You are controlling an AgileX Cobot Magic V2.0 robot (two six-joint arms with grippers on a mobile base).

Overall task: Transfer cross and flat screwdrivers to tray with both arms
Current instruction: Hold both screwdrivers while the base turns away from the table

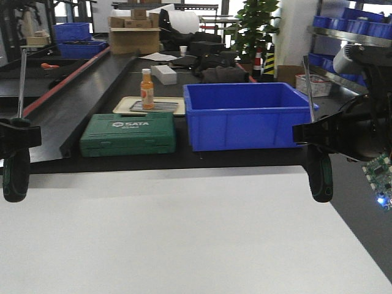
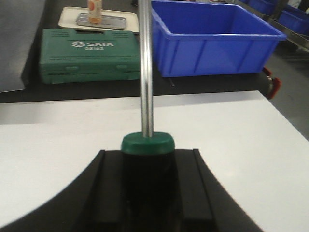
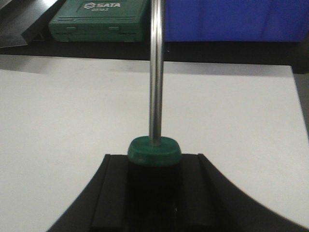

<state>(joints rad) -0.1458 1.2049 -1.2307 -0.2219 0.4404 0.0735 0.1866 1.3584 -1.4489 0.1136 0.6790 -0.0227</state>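
Both screwdrivers hang upright above the white table (image 1: 184,233), shafts pointing up. My left gripper (image 1: 15,136) is shut on one screwdriver (image 1: 16,177) at the far left edge. In the left wrist view its green-capped black handle (image 2: 147,144) sits clamped in that gripper (image 2: 147,162). At the right, my right gripper (image 1: 318,135) is shut on the other screwdriver (image 1: 320,177). The right wrist view shows that handle (image 3: 154,151) held in the right gripper (image 3: 154,166). A dull-grey flat surface (image 2: 17,43) lies far left; whether it is the tray I cannot tell.
Beyond the white table's far edge stand a deep blue bin (image 1: 245,113) and a green SATA case (image 1: 128,133). Behind the case is a beige tray (image 1: 125,109) carrying an orange bottle (image 1: 147,89). A green circuit board (image 1: 378,171) dangles from the right arm.
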